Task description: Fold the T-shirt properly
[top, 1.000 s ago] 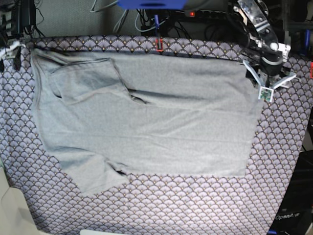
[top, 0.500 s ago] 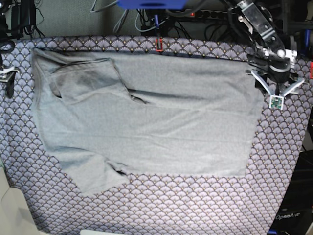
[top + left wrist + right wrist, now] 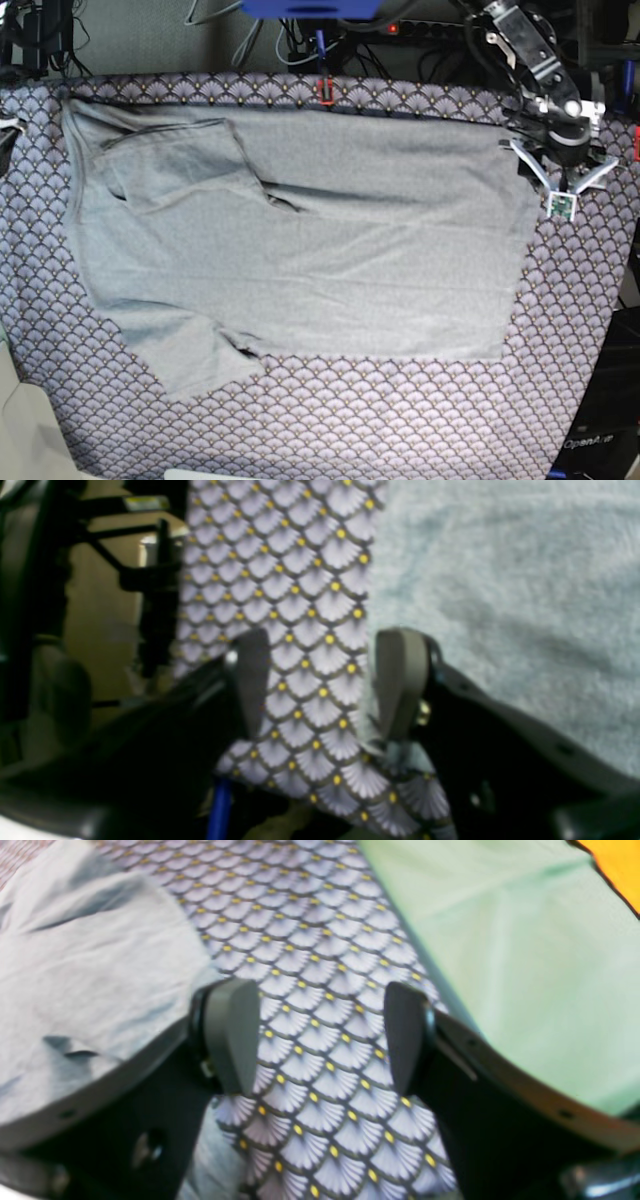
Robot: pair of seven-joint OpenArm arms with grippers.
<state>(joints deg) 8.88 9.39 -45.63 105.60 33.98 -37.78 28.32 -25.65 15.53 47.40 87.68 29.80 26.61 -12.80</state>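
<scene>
soft grey knit t-shirt (image 3: 330, 240) lies flat on scalloped fan-print tablecloth (image 3: 400, 420); both grippers (image 3: 320, 680) (image 3: 320, 1035) are part open, empty

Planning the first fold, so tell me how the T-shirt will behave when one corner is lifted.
The T-shirt will probably drape and sag, not lift as a sheet: one sleeve already lies folded over the body, and soft creases cross it. It looks thin and light, so the far side may drag along. The patterned tablecloth beneath could bunch if pinched along with it.

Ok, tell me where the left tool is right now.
In the base view the left tool hangs open at the upper right, over the purple fan-patterned tablecloth, just beside the plain light grey T-shirt's right edge.
</scene>
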